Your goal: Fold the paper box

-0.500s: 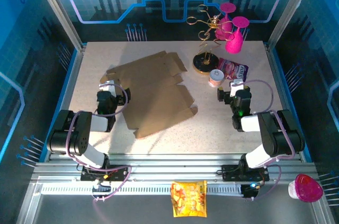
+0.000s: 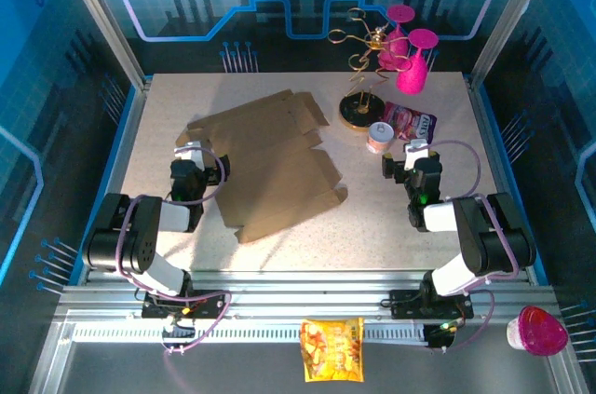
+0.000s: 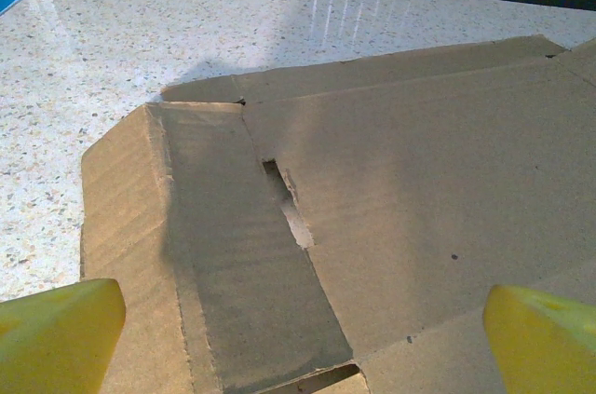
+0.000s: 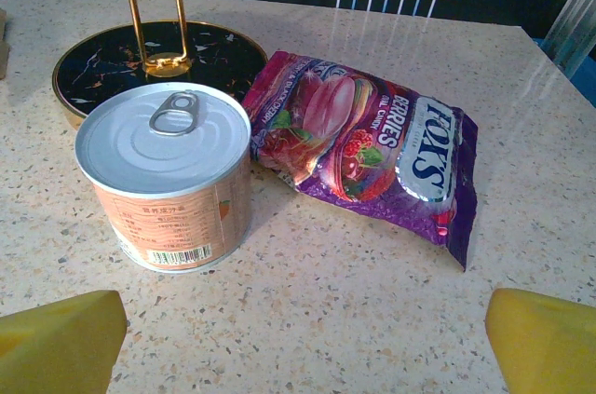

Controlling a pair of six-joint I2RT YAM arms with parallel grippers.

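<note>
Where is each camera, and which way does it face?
Top external: above and behind, looking down at the table; left gripper and right gripper show.
Left wrist: low, facing the flat paper box; yellow fingertips at bottom corners.
Right wrist: low, facing the can and candy bag; its yellow fingertips too.
Shared: top and left wrist both see the paper box.

The left arm (image 2: 140, 231) and right arm (image 2: 480, 236) are black links with a white segment near each base. A thin purple cable (image 2: 220, 169) loops along each arm, and a green light (image 2: 421, 197) glows on the right one. The left gripper (image 3: 298, 338) and right gripper (image 4: 303, 338) end in blunt yellow fingertips (image 3: 58, 333)
</note>
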